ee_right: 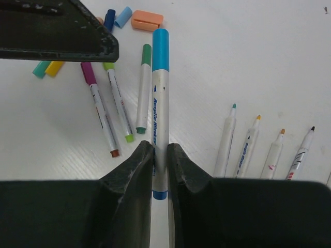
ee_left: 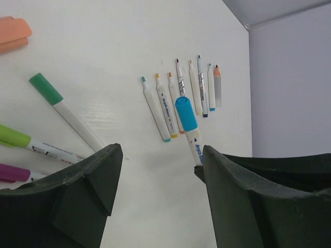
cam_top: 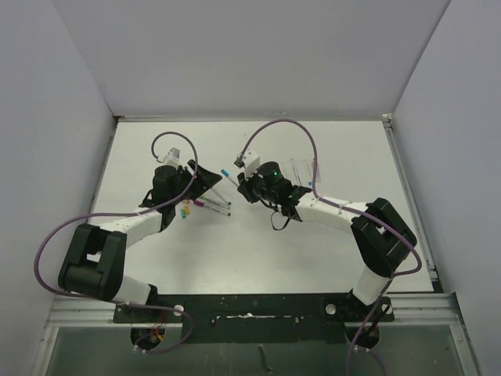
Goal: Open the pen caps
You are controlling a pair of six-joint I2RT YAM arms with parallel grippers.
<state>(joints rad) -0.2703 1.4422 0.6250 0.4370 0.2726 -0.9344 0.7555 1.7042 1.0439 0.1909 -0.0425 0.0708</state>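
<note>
I see my right gripper [ee_right: 160, 155] pinched tight on the pale barrel of a pen [ee_right: 160, 103], holding it over the worktop [cam_top: 258, 258] about midway between the left and right edges and towards the far edge. The pen's blue cap [ee_right: 160, 49] is on and points at my left gripper [ee_left: 160, 152], whose jaws stand well apart with nothing in them (the cap sits just beyond the gap, untouched). Loose caps lie left of centre: a fat orange cap [ee_right: 147, 20], a teal cap [ee_right: 41, 68] and a yellow cap [ee_right: 54, 67]. Three capped pens [ee_right: 145, 88] lie beside them, and a row of uncapped pens [ee_left: 161, 103] lies nearer the right edge.
</note>
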